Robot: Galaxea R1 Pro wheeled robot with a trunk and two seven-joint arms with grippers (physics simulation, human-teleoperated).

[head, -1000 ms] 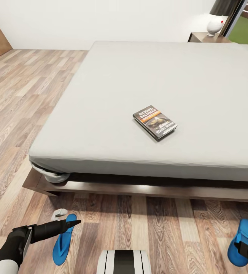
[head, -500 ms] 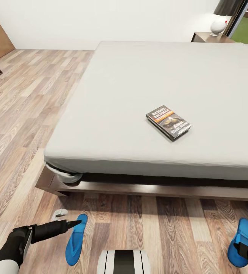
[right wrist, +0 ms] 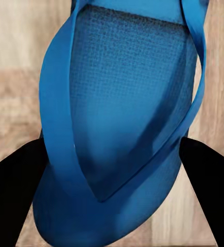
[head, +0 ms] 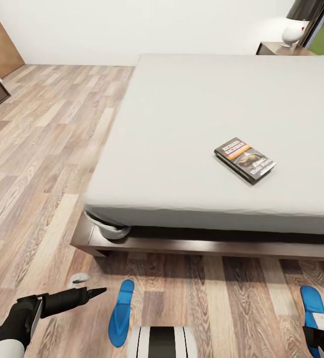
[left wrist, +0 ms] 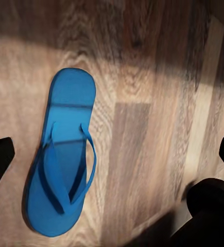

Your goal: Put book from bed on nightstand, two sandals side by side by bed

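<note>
blue flip-flop sandal (head: 121, 313) flat on the wood plank floor (head: 42, 164) near the bed's dark wooden frame (head: 192, 246), just beside the left pincer (head: 95, 292), released, fingers spread wide around it in the left wrist view. second blue sandal (right wrist: 122, 128) between the right pincer's (head: 315, 334) parted fingers, contact unclear. dark paperback book (head: 244, 159) on the pale grey mattress (head: 192, 124).
</note>
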